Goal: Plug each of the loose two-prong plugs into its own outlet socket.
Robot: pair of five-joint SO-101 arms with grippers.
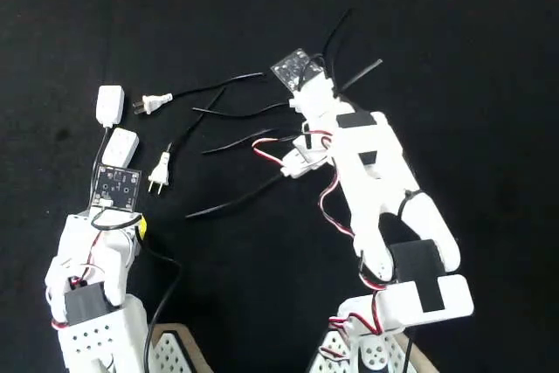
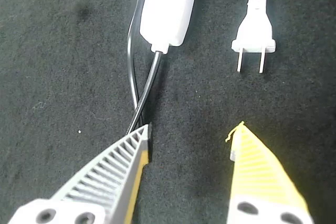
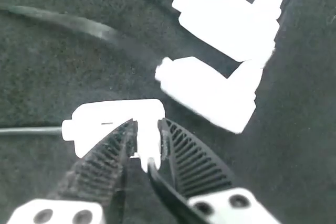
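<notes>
Facing a white outlet socket on the black worktop, the left end effector has its fingers apart, one tip at the socket's black cord. A loose two-prong plug lies just beside that socket, prongs toward the end effector. The right end effector is clamped on a white corded plug, two similar white pieces near it

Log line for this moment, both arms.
left gripper open, by black cable | two-prong plug loose beside outlet socket | right gripper shut on white connector
</notes>
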